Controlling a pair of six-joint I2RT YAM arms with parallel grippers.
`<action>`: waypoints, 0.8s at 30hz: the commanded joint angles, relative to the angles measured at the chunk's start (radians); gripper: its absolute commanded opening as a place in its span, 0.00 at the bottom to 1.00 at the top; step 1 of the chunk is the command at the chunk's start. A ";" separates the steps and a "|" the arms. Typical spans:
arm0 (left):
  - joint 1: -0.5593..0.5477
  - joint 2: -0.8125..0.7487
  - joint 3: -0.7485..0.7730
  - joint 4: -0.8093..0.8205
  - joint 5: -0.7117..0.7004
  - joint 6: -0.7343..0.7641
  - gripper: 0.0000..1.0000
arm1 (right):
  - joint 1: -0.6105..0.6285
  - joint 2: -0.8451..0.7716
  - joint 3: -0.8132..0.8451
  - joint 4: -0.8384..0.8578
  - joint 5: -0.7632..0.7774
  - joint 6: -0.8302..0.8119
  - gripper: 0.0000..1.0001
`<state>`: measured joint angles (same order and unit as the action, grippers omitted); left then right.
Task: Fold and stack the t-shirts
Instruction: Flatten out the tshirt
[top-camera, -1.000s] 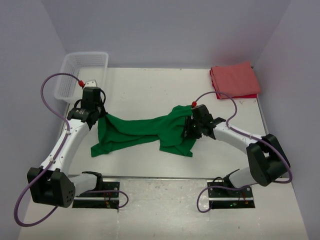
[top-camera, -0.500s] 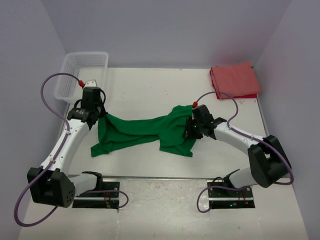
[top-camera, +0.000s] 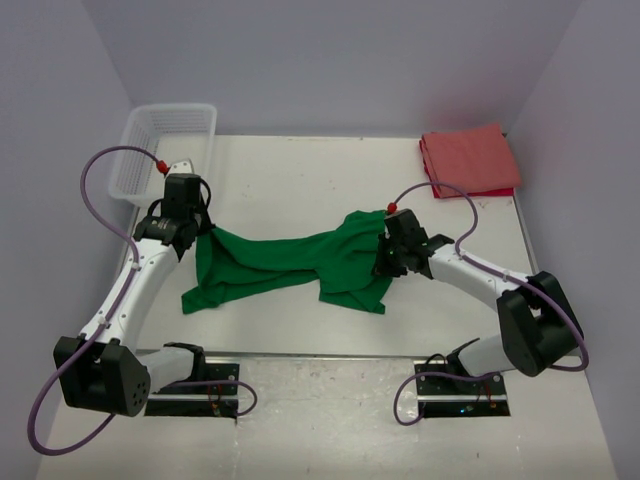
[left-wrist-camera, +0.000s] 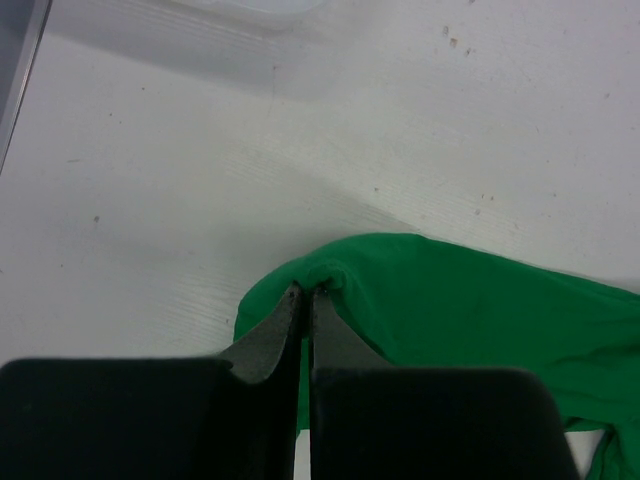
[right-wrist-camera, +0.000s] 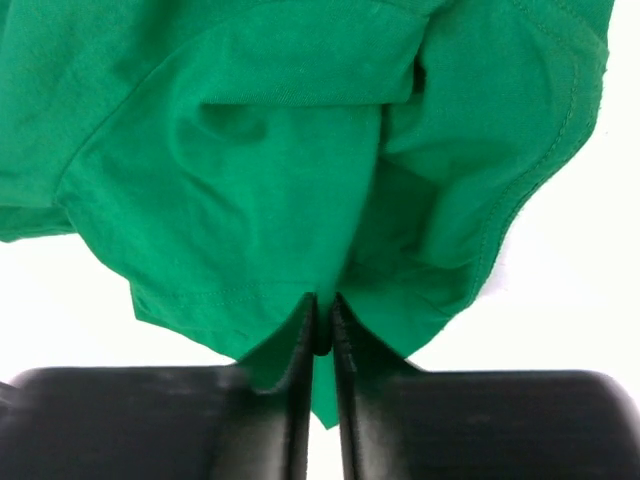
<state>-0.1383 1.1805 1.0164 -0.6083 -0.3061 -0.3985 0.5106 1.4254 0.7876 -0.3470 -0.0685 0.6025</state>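
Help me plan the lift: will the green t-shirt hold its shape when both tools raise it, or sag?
Probably sag: the green t-shirt lies bunched in folds between the left tool and right tool. Likely light, since small pinches of cloth seem enough to hold it. Pushed, it would probably wrinkle rather than slide whole.
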 joint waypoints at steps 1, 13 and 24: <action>0.006 -0.024 -0.007 0.033 0.010 0.035 0.00 | 0.006 -0.028 0.044 -0.014 0.024 0.017 0.00; 0.006 -0.054 -0.004 0.035 0.021 0.035 0.00 | 0.006 -0.051 0.175 -0.144 0.245 -0.009 0.00; 0.006 -0.143 0.014 0.019 0.058 0.044 0.00 | -0.089 -0.074 0.591 -0.380 0.406 -0.145 0.00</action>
<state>-0.1383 1.0775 1.0161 -0.6090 -0.2756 -0.3950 0.4580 1.3674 1.2770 -0.6319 0.2413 0.5186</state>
